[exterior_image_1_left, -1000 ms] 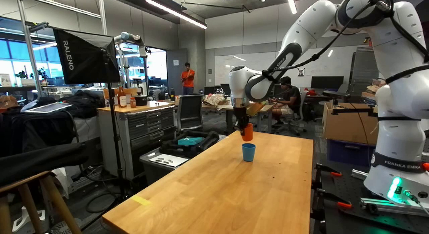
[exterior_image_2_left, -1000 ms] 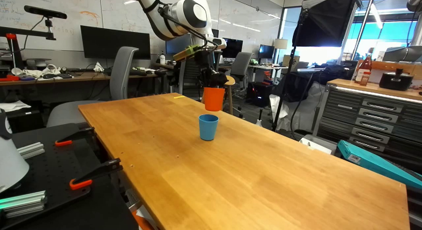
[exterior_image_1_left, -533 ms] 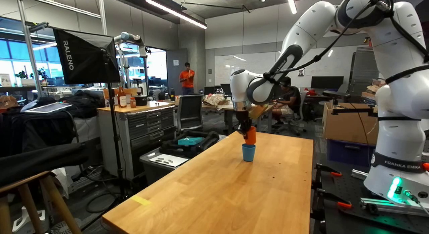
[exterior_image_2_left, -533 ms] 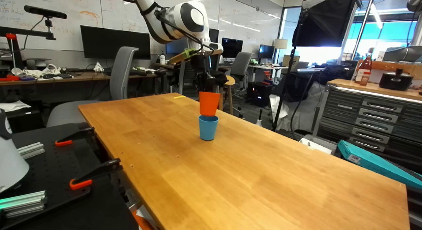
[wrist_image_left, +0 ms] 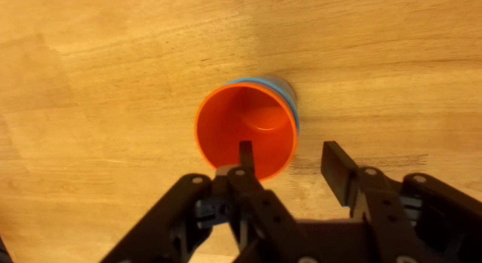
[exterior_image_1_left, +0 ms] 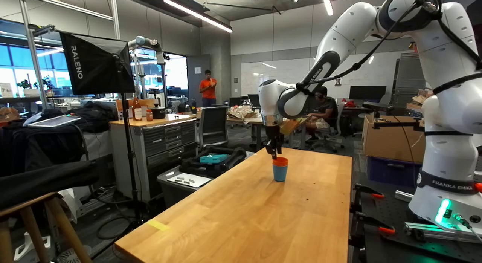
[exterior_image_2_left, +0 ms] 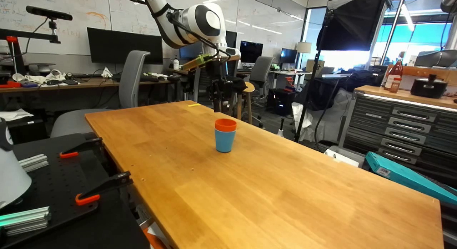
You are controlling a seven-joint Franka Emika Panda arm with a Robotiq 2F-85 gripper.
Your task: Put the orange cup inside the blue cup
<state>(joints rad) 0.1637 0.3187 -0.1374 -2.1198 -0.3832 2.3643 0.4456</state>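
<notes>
The bent white arm (exterior_image_1_left: 344,31) hung over the round blue cup (exterior_image_2_left: 224,142), its black fingers (wrist_image_left: 339,174) apart, pointing down. The round orange cup (exterior_image_2_left: 225,125) sat upright inside the blue cup.

The blue cup (exterior_image_2_left: 224,142) hides the lower part of the orange cup (exterior_image_2_left: 225,126)

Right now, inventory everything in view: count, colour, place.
Table: 1, brown, foreground
Blue cup: 1, blue, upright on table
Orange cup: 1, orange, nested in blue cup
Clamps: at least 2, black-orange, table edge
Teal box: 1, teal, beside table
Cabinet: 1, grey, near table
Softbox: 1, black, near table
People: 2, orange and dark shirts, background
Chairs: several, grey, background
Desk clutter: uncounted, mixed, background
Arm: 1, white-black, over table
Jaws: 1 pair, black, parted above table
</notes>
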